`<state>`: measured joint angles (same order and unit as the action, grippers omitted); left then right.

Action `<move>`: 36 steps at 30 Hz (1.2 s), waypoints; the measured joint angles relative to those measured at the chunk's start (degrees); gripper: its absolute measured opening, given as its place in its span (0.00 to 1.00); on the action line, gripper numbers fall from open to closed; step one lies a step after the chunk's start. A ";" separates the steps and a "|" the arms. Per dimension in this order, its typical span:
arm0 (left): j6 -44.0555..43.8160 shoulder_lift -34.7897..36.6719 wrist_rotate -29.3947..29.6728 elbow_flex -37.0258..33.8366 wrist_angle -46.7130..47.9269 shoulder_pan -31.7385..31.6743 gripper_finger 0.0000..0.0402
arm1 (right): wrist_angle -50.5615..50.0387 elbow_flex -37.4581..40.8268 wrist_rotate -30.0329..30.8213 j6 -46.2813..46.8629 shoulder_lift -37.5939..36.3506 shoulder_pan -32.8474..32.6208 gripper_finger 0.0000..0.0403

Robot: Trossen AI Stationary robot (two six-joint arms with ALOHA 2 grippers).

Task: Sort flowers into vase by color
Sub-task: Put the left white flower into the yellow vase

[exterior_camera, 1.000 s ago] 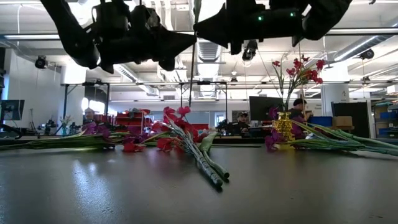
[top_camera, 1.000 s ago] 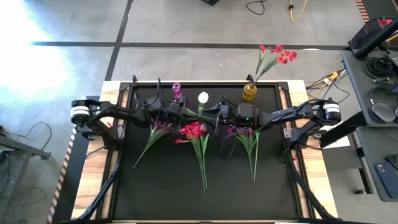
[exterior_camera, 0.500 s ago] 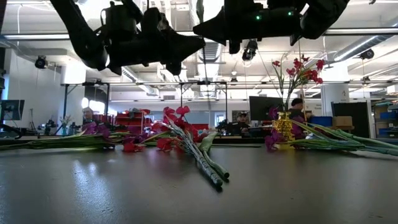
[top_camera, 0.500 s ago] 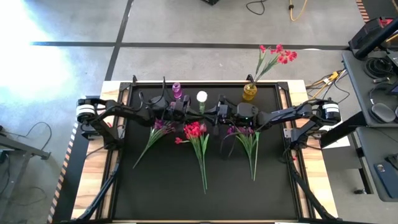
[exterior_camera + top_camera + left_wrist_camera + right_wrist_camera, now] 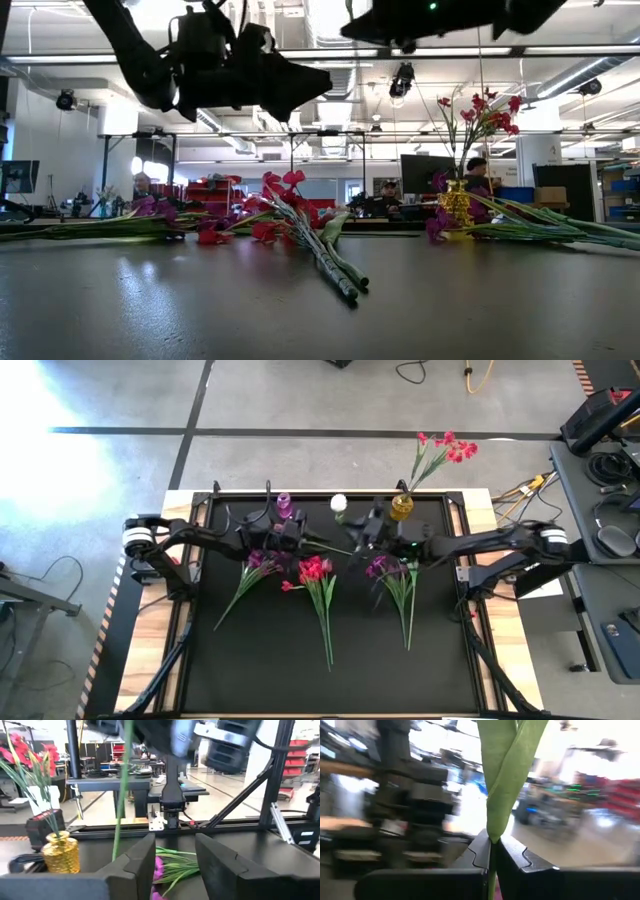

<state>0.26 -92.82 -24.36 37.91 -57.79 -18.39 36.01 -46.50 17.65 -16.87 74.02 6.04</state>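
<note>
Since a second ago, the white-budded flower has been carried rearward, clamped by its stem in the closed right gripper. Purple flowers and red flowers lie on the table. The left gripper is held open. Farther back stand the purple vase and yellow vase.

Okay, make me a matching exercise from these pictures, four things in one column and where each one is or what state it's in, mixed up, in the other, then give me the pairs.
Things:
1. white flower
2. red flower bunch
3. yellow vase
4. left tool

States:
A. open, holding nothing
B. lying flat mid-table
C. stem clamped in the right tool
D. upright at the table's far edge, red flowers inside

Pairs: 1-C, 2-B, 3-D, 4-A
</note>
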 joint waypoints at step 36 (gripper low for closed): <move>2.24 3.59 3.45 -6.23 -3.90 -1.97 0.32 | 24.31 18.23 8.64 -8.09 -4.90 29.53 0.02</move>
<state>2.50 -89.23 -20.91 31.68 -61.69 -20.36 60.32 -28.27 26.29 -24.96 69.12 35.57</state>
